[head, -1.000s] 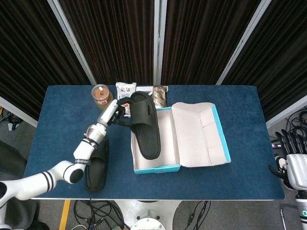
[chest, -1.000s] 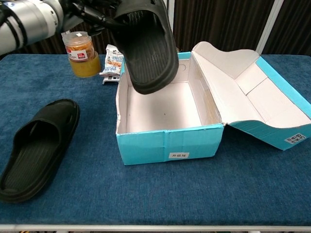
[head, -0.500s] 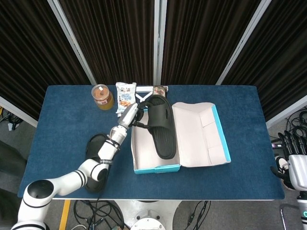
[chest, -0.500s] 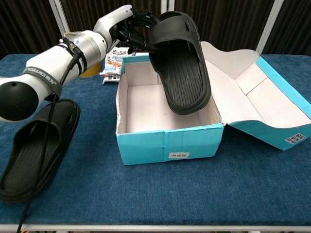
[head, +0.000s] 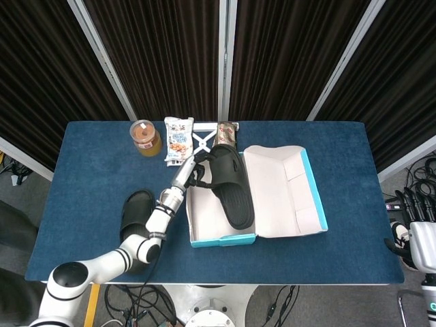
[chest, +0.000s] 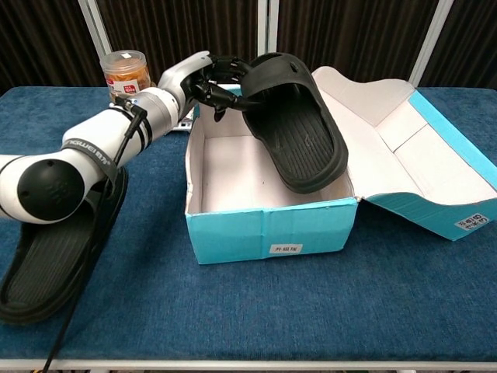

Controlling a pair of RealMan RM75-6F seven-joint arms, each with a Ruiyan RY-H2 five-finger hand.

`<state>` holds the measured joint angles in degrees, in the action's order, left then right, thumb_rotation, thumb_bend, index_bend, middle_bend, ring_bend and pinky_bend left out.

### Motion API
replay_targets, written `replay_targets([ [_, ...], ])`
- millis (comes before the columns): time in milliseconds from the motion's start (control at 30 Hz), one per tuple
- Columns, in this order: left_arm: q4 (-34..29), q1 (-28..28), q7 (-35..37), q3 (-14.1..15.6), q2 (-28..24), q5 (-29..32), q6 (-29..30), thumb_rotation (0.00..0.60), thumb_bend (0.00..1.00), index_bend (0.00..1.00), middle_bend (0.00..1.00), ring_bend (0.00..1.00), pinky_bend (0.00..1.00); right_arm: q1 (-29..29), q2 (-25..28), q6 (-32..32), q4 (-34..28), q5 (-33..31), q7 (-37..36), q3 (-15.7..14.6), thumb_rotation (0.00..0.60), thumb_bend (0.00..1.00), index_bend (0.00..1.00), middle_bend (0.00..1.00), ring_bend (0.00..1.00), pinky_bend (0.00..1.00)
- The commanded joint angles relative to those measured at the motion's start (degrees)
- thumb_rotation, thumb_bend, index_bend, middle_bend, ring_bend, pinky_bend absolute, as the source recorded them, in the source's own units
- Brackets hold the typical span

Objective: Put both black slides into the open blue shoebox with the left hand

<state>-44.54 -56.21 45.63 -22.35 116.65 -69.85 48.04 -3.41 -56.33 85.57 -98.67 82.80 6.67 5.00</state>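
My left hand [chest: 208, 80] [head: 191, 169] grips the strap end of one black slide [chest: 299, 124] [head: 230, 185]. That slide tilts footbed-up, its far end just above the right side of the open blue shoebox [chest: 268, 233] [head: 223, 240]. The other black slide [chest: 58, 245] [head: 135, 211] lies flat on the table left of the box, partly under my left arm. My right hand [head: 411, 240] shows only at the head view's right edge, off the table, and its fingers are too small to read.
The box's lid [chest: 419, 167] lies folded open to the right. Behind the box stand an orange-filled jar [chest: 128, 68] [head: 144, 135] and snack packets [head: 178, 139]. The table [chest: 256, 318] is covered in blue cloth.
My left hand has lowered the slide and carried it rightward, from above the box's left side down to just above its right side. My left arm has dropped lower over the table.
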Motion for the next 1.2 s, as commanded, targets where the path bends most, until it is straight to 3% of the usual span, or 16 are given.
replay_targets([
  [33, 1.12, 0.14, 0.17, 0.54, 0.82, -0.69, 0.39, 0.6, 0.0, 0.41, 0.47, 0.83, 0.75, 0.04, 0.05, 0.03, -0.07, -0.04, 0.04, 0.01, 0.6, 0.03, 0.0, 0.03, 0.0, 0.0],
  [433, 3.43, -0.15, 1.38, 1.99, 2.27, -2.36, -1.32, 0.6, 0.0, 0.42, 0.51, 0.82, 0.7, -0.05, -0.15, -0.32, 0.01, -0.19, 0.01, 0.01, 0.6, 0.03, 0.0, 0.03, 0.0, 0.0],
  [967, 3.31, -1.94, -1.69, 3.51, 1.4, -2.11, -9.66, 0.6, 0.0, 0.41, 0.53, 0.82, 0.64, -0.07, 0.16, -0.35, -0.31, -0.23, 0.08, 0.09, 0.6, 0.03, 0.0, 0.03, 0.0, 0.0],
  [1100, 3.16, -2.29, -4.79, 3.81, 1.28, -1.3, -11.65, 0.6, 0.0, 0.37, 0.47, 0.81, 0.62, 0.09, 0.18, -0.2, -0.28, -0.18, -0.1, 0.01, 0.6, 0.03, 0.0, 0.03, 0.0, 0.0],
  [1200, 2.61, -2.37, -7.58, 4.14, 1.02, -1.03, -12.17, 0.6, 0.0, 0.26, 0.37, 0.76, 0.58, 0.18, 0.2, -0.05, -0.2, -0.1, -0.31, -0.01, 0.6, 0.03, 0.0, 0.03, 0.0, 0.0],
])
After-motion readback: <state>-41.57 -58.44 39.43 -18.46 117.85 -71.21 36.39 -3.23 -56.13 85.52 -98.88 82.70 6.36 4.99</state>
